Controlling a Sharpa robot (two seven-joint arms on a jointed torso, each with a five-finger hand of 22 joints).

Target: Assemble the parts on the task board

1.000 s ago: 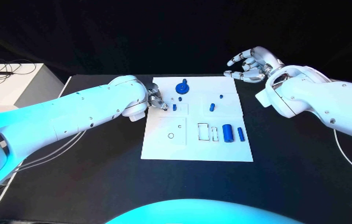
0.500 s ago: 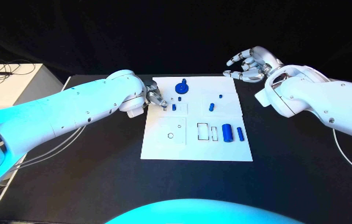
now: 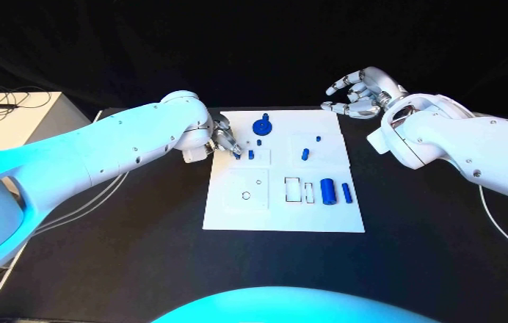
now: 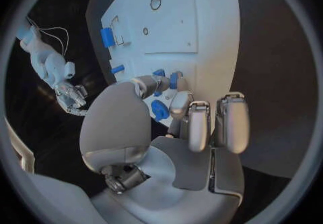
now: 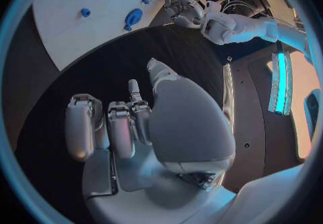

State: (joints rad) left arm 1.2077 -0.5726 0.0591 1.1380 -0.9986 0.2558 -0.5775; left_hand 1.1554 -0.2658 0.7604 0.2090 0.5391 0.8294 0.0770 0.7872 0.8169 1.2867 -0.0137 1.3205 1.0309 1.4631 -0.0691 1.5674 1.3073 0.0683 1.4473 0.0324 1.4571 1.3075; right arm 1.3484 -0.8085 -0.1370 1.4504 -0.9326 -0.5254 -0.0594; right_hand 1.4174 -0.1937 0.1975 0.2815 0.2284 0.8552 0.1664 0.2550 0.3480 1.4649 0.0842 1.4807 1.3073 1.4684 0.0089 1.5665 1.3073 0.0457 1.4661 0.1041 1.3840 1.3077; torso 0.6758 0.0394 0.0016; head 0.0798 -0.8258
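Note:
The white task board (image 3: 284,216) lies mid-table. On it are a blue gear-like part (image 3: 263,125), several small blue pegs, among them one (image 3: 251,154) at the upper left and one (image 3: 305,154) at mid-board, and a blue cylinder (image 3: 329,191) beside a thin blue bar (image 3: 347,193). My left hand (image 3: 225,141) hovers at the board's upper left edge, its fingertips (image 4: 180,103) right by the upper-left peg (image 4: 174,79); whether they grip it is unclear. My right hand (image 3: 360,95) hangs off the board's far right corner, fingers apart, holding nothing.
The board has outlined slots (image 3: 294,189) and a round hole (image 3: 246,194) in its near half. A pale box (image 3: 31,121) stands at the table's far left. Black tabletop surrounds the board.
The left arm has swung a little toward the far side while its hand stays at the same peg. The right hand has hardly moved.

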